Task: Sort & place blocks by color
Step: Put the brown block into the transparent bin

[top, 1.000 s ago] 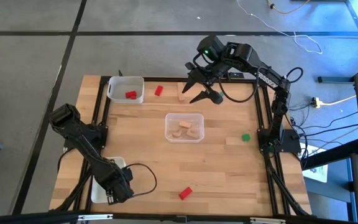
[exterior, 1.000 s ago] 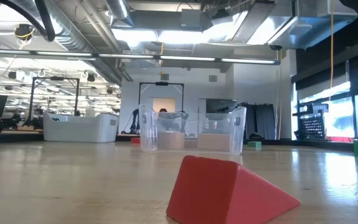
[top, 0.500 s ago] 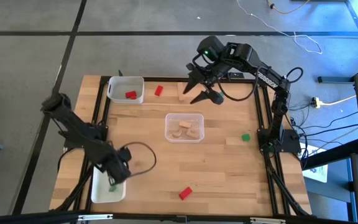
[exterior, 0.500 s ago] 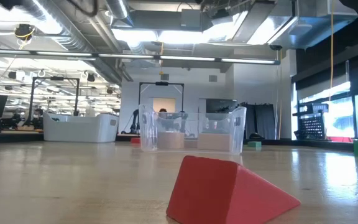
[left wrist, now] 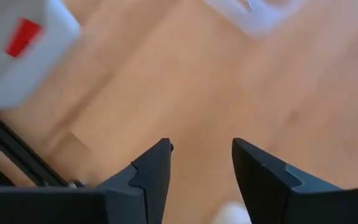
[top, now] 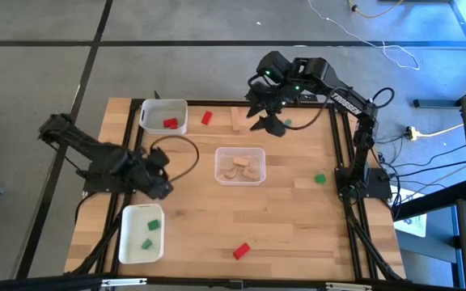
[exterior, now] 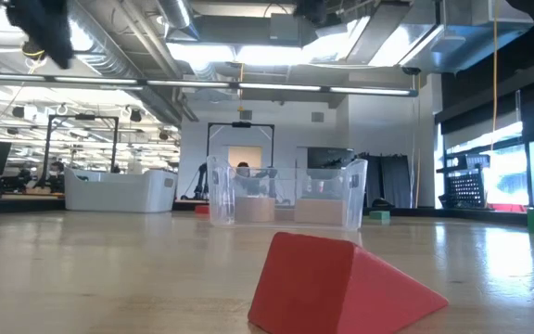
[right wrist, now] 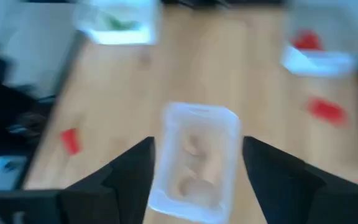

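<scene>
Left gripper (top: 162,179): fingers apart, empty, above bare counter (top: 298,234). Right gripper (top: 267,118): fingers wide, empty, beside light-wood block (top: 238,119).

Even overhead lighting; wrist views blurred.
Ceiling strip lights (exterior: 276,54) glare brightly in the low view; shadows on the table (top: 298,234) are soft. Both wrist views are smeared; the near red block (exterior: 341,283) looms large.
</scene>
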### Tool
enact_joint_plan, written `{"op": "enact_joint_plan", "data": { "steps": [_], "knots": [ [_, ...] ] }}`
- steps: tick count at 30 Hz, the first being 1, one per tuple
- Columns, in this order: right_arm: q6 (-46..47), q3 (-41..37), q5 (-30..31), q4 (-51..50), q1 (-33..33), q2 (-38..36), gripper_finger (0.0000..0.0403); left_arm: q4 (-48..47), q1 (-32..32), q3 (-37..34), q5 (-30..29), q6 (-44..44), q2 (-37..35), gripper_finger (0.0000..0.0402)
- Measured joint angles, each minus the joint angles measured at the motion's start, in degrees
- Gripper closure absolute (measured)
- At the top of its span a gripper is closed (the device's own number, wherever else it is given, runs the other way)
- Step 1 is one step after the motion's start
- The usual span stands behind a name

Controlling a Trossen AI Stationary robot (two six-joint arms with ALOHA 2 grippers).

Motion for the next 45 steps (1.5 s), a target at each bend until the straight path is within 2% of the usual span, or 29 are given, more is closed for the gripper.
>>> {"op": "enact_joint_plan", "data": {
  "steps": [3, 6, 12, 18, 21, 25, 31, 37, 40, 45],
  "knots": [
    [8.08, -0.02, 11.81, -0.35, -0.04, 0.04, 0.0163, -0.04, 3.9, 0.0, -3.55, 1.73, -1.35, 0.0239],
    [17.2, -0.02, 19.77, 0.45, -0.41, 0.24, 0.0163, -0.09, 8.95, 0.0, -5.33, 3.29, -2.4, 0.0239],
    [28.83, -0.02, 21.99, 5.29, -2.01, 3.82, 0.0163, -0.03, 20.03, 0.0, -8.67, 13.61, -2.64, 0.0239],
    [43.62, -0.04, 27.72, 13.05, -3.8, 8.62, 0.0163, 0.22, 31.27, 0.0, -8.7, 25.94, -2.62, 0.0239],
    [47.53, -0.04, 30.22, 14.25, -5.1, 11.49, 0.0163, 1.58, 36.33, 0.0, -8.61, 31.56, -2.62, 0.0239],
    [50.85, -0.04, 31.02, 14.36, -6.82, 16.09, 0.0163, 4.8, 41.95, 0.0, -8.27, 37.24, -2.62, 0.0239],
    [49.54, -0.04, 31.94, 14.69, -9.12, 23.45, 0.0163, 9.31, 48.69, 0.0, -5.47, 42.16, -2.62, 0.0239],
    [49.37, -0.04, 27.93, 14.53, -11.48, 29.74, 0.0163, 15.03, 53.11, 0.0, 0.11, 42.35, -2.62, 0.0239],
    [50.37, -0.04, 27.51, 14.56, -12.3, 32.37, 0.0163, 16.57, 54.58, 0.0, 0.39, 43.66, -2.6, 0.0239],
    [50.94, -0.04, 23.11, 14.8, -12.75, 36.0, 0.0163, 18.14, 56.76, 0.0, 0.44, 44.78, -2.51, 0.0239]
  ]
}}
